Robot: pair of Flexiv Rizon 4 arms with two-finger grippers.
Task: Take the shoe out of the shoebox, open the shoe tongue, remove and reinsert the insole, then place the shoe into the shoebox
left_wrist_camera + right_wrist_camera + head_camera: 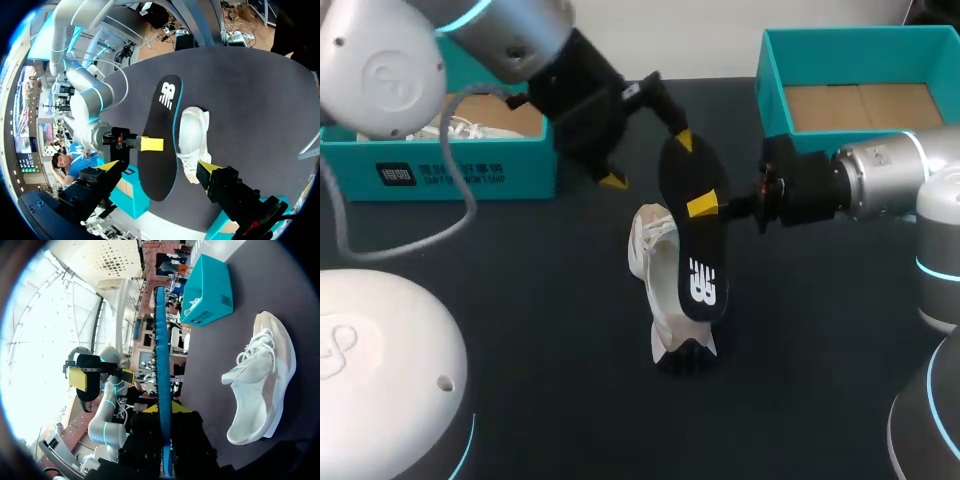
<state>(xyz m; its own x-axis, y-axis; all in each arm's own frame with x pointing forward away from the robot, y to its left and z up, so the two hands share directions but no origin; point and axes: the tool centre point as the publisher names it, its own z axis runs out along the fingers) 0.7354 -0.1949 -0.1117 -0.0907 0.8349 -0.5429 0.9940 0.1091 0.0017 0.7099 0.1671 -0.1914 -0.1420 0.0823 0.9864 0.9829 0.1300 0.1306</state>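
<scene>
Head view: the black insole hangs in the air over the white sneaker, which lies on the dark tabletop.
Right claw: clenched on the insole's right edge, about midway along.
Left claw: spread wide around the insole's far end, gripping nothing.
Left shoebox: teal, far left.
Right shoebox: teal, far right.

Plain matte black tabletop

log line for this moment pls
insole out of shoe | right end effector shut on insole | left end effector open, by insole | shoe on table
</scene>
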